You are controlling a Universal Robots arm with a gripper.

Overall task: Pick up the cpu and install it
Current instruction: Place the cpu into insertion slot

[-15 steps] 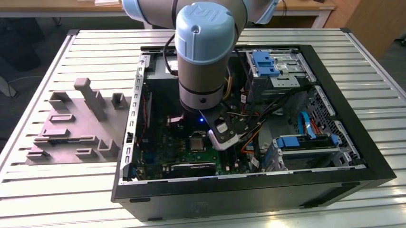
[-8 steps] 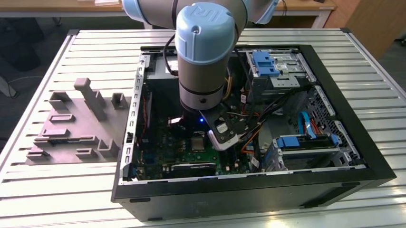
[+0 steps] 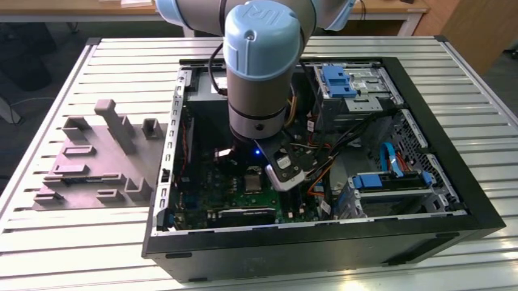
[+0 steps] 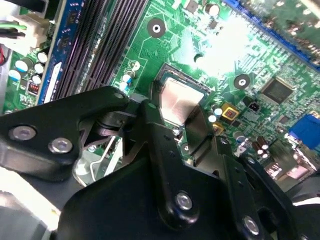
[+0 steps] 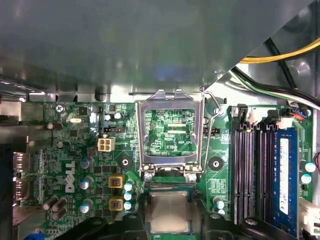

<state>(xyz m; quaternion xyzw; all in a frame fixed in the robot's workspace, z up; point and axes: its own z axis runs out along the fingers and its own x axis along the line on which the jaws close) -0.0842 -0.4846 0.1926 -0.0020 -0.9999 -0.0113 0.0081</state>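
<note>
The cpu (image 4: 176,100), a small square chip with a pale silver top, lies flat in the socket of the green motherboard (image 4: 235,50). It also shows as the cpu (image 5: 170,211) just below the silver socket frame (image 5: 172,96), which stands swung open with its lever raised. My gripper (image 4: 177,122) reaches down into the computer case (image 3: 486,212) and sits right over the chip, its black linkage straddling it. In the exterior view the gripper (image 3: 256,174) is low over the motherboard (image 3: 242,203), under the blue-grey arm.
A grey moulded tray (image 3: 89,163) with upright posts rests on the slatted table at the exterior view's left. Black memory slots (image 5: 250,170), coloured cables (image 5: 280,57) and blue drive bays (image 3: 380,182) crowd the socket's surroundings.
</note>
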